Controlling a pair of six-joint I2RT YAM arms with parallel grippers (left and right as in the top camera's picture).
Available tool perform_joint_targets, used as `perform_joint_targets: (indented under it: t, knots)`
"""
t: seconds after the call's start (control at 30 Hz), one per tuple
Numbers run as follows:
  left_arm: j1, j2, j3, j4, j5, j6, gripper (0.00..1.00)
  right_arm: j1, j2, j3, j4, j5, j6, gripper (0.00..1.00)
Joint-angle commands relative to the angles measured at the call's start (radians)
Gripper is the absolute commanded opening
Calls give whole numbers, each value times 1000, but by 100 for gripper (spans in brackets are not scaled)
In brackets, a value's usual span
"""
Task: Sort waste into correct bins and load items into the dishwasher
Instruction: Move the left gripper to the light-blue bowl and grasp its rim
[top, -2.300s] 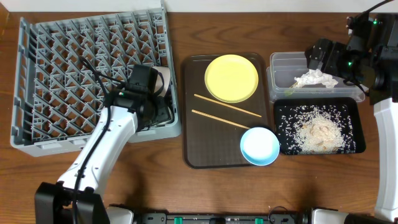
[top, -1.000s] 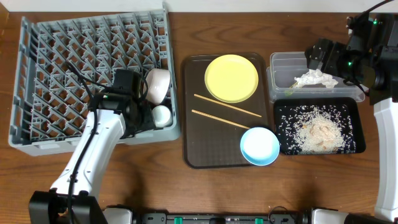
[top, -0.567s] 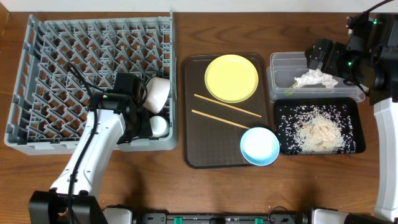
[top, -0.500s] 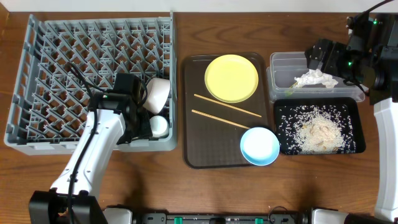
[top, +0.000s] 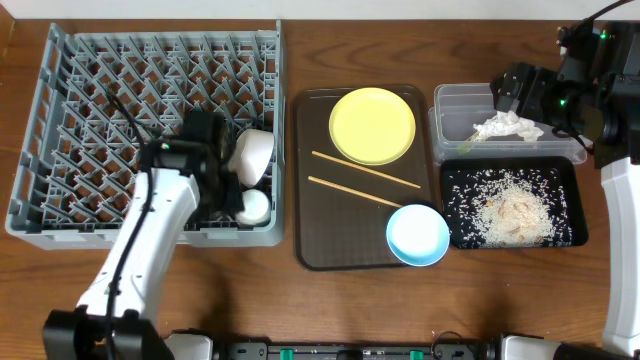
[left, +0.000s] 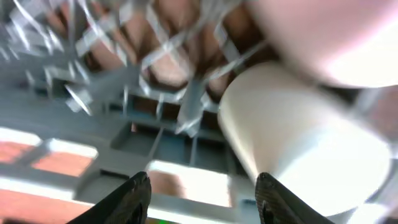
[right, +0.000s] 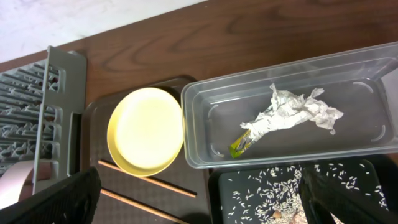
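Observation:
The grey dish rack holds the white bowl and the small white cup at its right edge. My left gripper is open and empty just left of the cup, inside the rack. The yellow plate, two chopsticks and the light blue bowl sit on the brown tray. The napkin and green-yellow wrapper lie in the clear tub. Rice lies in the black tray. My right gripper is open and empty above the tub.
The dark brown serving tray lies between the rack and the two bins. The blue bowl overhangs its front right corner. The right wrist view shows the plate beside the tub and the rack's edge.
The dish rack has shifted toward me at its right side and squared itself to the table. My left arm has moved to just left of the cup, which stays in the rack. The right arm has not moved.

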Motion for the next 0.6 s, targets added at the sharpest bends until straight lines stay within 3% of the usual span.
perform_joint_targets:
  t: [0.0,0.3,0.57]
  knots:
    - [-44,-43,101,11,82,42,56,-3,3,2,0,-4,11,99]
    - [-356,-1,95,169,248,21,56,-3,3,2,-1,-4,11,99]
    - [-553,218,95,362,253,-210,56,-3,3,2,-1,-4,11,99]
